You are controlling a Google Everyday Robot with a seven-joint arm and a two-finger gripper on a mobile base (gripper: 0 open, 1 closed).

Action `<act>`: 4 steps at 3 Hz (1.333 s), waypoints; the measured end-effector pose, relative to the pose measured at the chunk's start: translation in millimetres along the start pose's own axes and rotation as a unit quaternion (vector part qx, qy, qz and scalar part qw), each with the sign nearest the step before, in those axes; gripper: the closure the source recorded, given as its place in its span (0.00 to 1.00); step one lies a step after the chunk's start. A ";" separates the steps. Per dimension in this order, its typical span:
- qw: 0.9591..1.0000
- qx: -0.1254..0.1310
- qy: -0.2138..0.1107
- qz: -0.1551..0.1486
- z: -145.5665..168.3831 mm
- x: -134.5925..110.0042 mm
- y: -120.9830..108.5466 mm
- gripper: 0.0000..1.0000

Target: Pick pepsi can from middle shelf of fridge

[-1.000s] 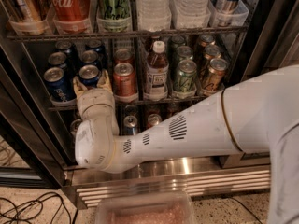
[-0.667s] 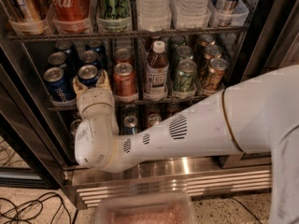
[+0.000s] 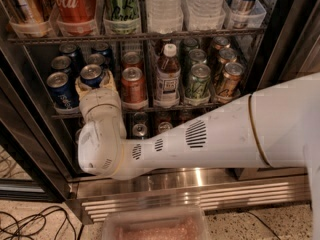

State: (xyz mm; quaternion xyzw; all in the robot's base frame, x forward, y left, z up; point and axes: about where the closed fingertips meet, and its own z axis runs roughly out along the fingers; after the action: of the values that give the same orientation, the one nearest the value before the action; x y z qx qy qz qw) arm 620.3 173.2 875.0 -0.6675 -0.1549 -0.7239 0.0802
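Observation:
The fridge (image 3: 200, 194) stands open with its ribbed steel base panel below. On the middle shelf (image 3: 165, 106), several blue pepsi cans stand at the left. My gripper (image 3: 94, 82) reaches up from my white arm (image 3: 200, 139) and sits around the front pepsi can (image 3: 93, 74), whose silver top shows above the wrist. Another pepsi can (image 3: 61, 89) stands just left of it, with more behind. An orange-red can (image 3: 132, 84) stands just to the right.
A white-capped bottle (image 3: 167, 76) and green-labelled cans (image 3: 198, 81) fill the shelf's middle and right. The upper rack holds a red Coca-Cola can (image 3: 75, 4) and tall bottles. More cans sit on a lower shelf (image 3: 140, 129). A plastic tray (image 3: 155, 226) and cables (image 3: 30, 224) lie below.

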 end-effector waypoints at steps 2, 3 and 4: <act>1.000 0.014 -0.009 0.021 -11.7 24.7 5.1 1.00; 0.998 0.038 -0.007 0.041 -27.1 36.0 4.0 1.00; 0.995 0.079 0.000 0.065 -42.9 48.3 -0.2 1.00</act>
State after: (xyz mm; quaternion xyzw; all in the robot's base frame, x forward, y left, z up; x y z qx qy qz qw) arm 575.2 163.6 920.2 -0.6677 -0.1672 -0.7028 0.1796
